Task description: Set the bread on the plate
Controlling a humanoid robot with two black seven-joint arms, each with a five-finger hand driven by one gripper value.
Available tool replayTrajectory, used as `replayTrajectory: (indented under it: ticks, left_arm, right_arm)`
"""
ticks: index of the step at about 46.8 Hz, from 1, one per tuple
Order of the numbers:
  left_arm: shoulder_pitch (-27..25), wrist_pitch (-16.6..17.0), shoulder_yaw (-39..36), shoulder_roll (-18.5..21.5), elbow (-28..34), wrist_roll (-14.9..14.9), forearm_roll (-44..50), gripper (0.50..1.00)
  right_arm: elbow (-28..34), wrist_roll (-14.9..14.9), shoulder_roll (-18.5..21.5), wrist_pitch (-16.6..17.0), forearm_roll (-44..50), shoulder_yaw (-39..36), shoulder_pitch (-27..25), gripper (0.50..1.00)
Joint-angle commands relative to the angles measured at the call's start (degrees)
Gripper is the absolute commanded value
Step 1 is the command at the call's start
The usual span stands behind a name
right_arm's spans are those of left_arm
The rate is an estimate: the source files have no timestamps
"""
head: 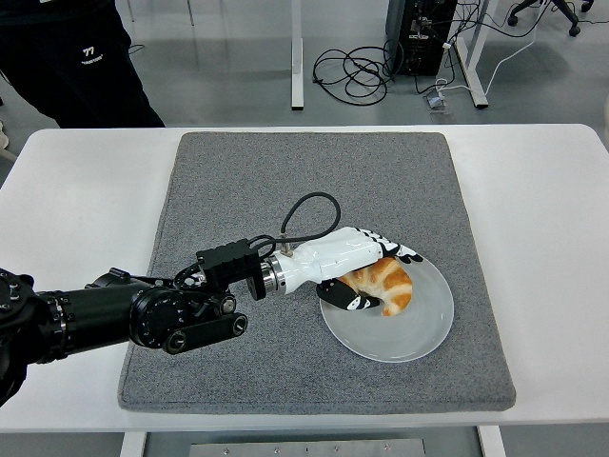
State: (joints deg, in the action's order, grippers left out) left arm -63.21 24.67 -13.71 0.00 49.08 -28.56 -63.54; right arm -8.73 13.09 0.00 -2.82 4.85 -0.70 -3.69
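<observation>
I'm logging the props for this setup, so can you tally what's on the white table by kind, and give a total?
Bread (a croissant, on the plate under the left hand): 1
Plate, light grey: 1
Grey mat: 1
Total: 3
</observation>
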Motion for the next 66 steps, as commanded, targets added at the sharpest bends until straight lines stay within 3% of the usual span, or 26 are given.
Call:
replayTrajectory:
  ticks: [1,8,25,37,43,52,59,66]
  left_arm:
    - [-0.07,0.03,-0.01,0.00,0.23,-0.01,0.00,0.874]
    - [-0.07,0.03,-0.01,0.00,2.07,-0.01,0.00,0.919]
    - [-0.95,-0.41,4.47,0.18,6.73,0.26,0.87,0.948]
    - [-0.77,-0.68,9.92,6.68,6.73,0.17,2.28,0.949]
    - [-1.03,-1.03,13.17,8.61,6.64,0.34,9.82,0.949]
    - [-1.91,-4.19,15.64,12.13,6.12,0.43,25.21,0.949]
    - [-1.83,-5.51,17.48,13.53,4.27,0.43,30.66,0.949]
    - [-1.30,-10.33,21.61,14.41,0.94,0.70,35.58,0.949]
  right_arm:
    - [0.03,0.00,0.00,0.01,-0.01,0.00,0.00,1.000]
    - [-0.05,0.00,0.00,0.01,-0.01,0.00,0.00,1.000]
    - [-0.14,0.00,0.00,0.01,-0.01,0.00,0.00,1.000]
    - [-0.32,0.00,0.00,0.10,-0.01,0.00,0.00,1.000]
    - [-0.41,0.00,0.00,0.10,-0.01,-0.09,0.00,1.000]
    - [-0.41,0.00,0.00,0.10,-0.01,-0.09,0.00,1.000]
    - [-0.41,0.00,0.00,0.10,-0.01,-0.09,0.00,1.000]
    - [-0.41,0.00,0.00,0.10,-0.01,-0.09,-0.09,1.000]
